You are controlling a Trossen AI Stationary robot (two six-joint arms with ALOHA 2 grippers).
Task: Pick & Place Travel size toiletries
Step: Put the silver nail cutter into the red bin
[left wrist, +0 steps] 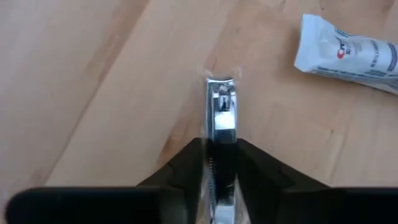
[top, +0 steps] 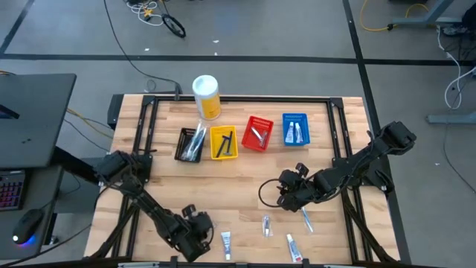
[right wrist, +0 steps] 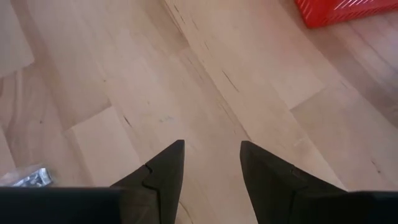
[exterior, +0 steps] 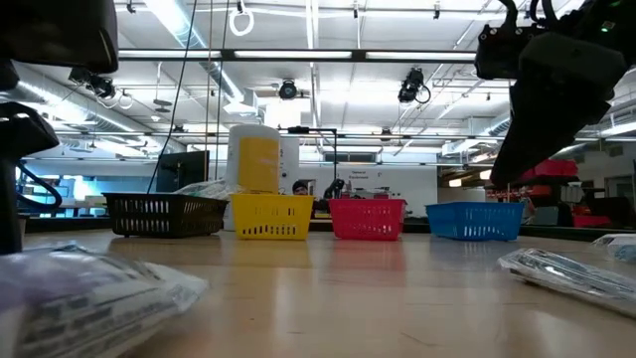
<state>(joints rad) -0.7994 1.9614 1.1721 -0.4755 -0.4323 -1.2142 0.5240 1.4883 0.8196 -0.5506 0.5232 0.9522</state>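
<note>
Wooden tabletop (top: 245,179), near-left edge: left gripper (left wrist: 221,163) is closing around a metal nail clipper (left wrist: 221,112), likely rigid, light and slippery; mid-body hold not yet made. Right gripper (right wrist: 211,165), spread and empty, hovers right of centre.

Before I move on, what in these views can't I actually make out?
- Black basket, yellow basket, red basket and blue basket: contents visible in the high view, hidden behind their walls in the low view.
- Left gripper: still closing on a wrapped nail clipper; its lower end is hidden by the fingers.
- White tube: cut off by the left wrist view's edge.
- Right gripper: open, empty.
</note>
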